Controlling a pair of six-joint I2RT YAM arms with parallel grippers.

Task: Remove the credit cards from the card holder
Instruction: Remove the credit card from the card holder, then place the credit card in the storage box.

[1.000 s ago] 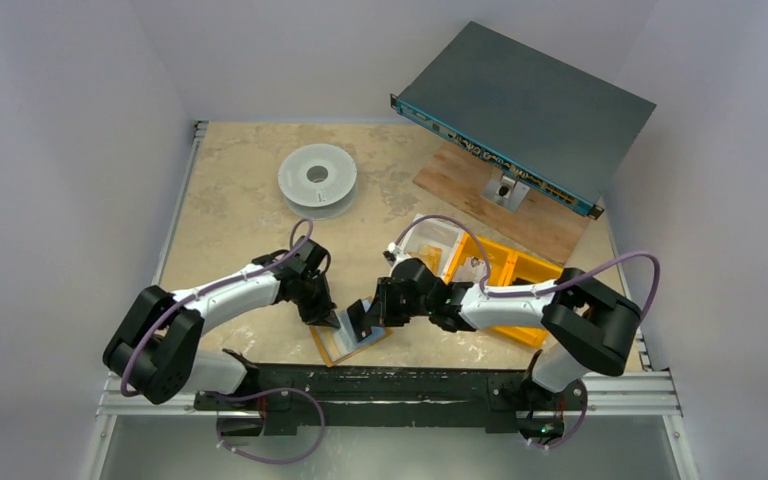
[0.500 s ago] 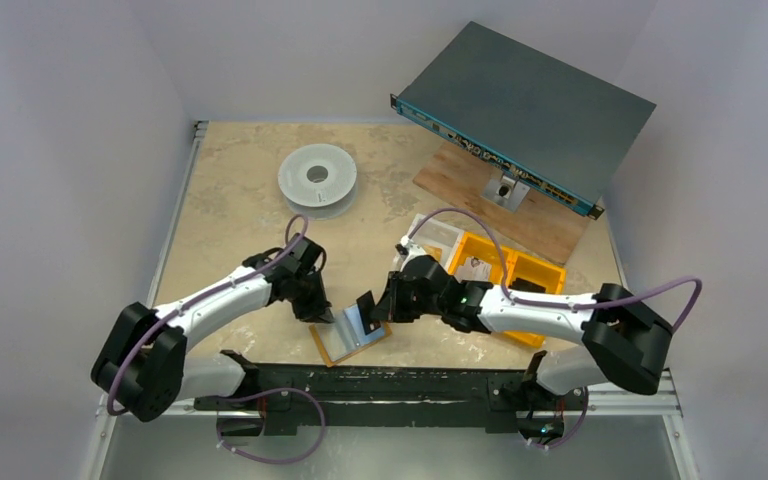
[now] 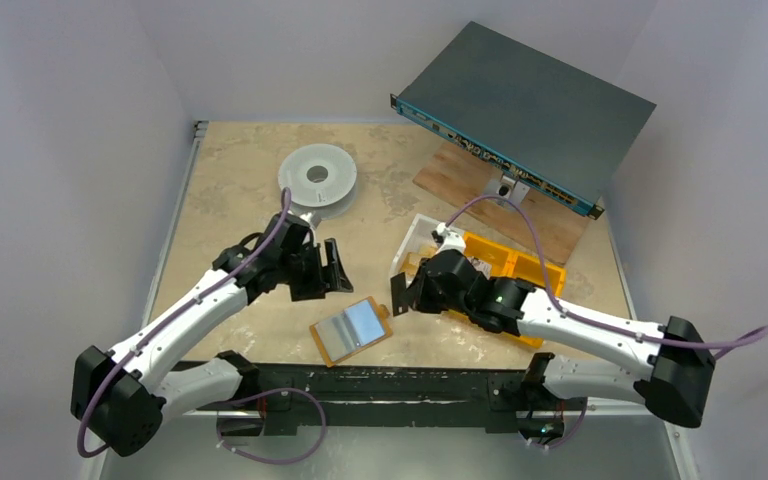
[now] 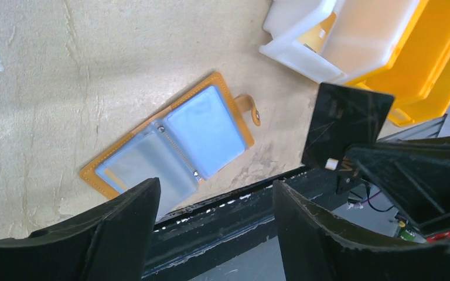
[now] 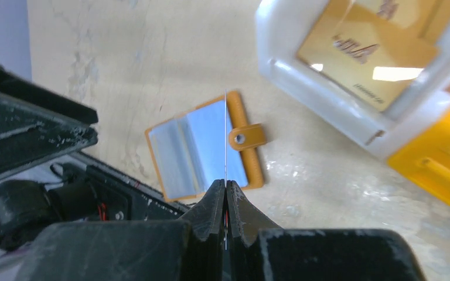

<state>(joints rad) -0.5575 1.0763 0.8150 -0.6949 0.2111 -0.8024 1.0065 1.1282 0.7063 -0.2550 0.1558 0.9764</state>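
Note:
The card holder [image 3: 352, 330] lies open and flat on the table near the front rail, mustard-orange with clear sleeves and a strap tab [image 5: 247, 138]; the left wrist view also shows this holder [image 4: 170, 143]. My right gripper [image 3: 401, 296] hangs just right of it, shut on a dark credit card [image 4: 347, 124]. That card shows edge-on [image 5: 225, 134] between the closed right gripper [image 5: 225, 184]. My left gripper [image 3: 337, 268] is open and empty, raised behind the holder; in its own view the left gripper [image 4: 214, 193] frames the rail and a corner of the holder.
A white bin [image 3: 430, 240] holding a gold card [image 5: 363, 47] sits beside orange bins [image 3: 505, 265], close to the right gripper. A white spool [image 3: 317, 178], a grey rack unit [image 3: 525, 105] on a wooden board [image 3: 500, 205] stand farther back. The black rail [image 3: 390, 380] runs along the near edge.
My left gripper let go of the holder, opened and drew back. The right gripper pulled the card away to the right. The holder has stayed flat and open.

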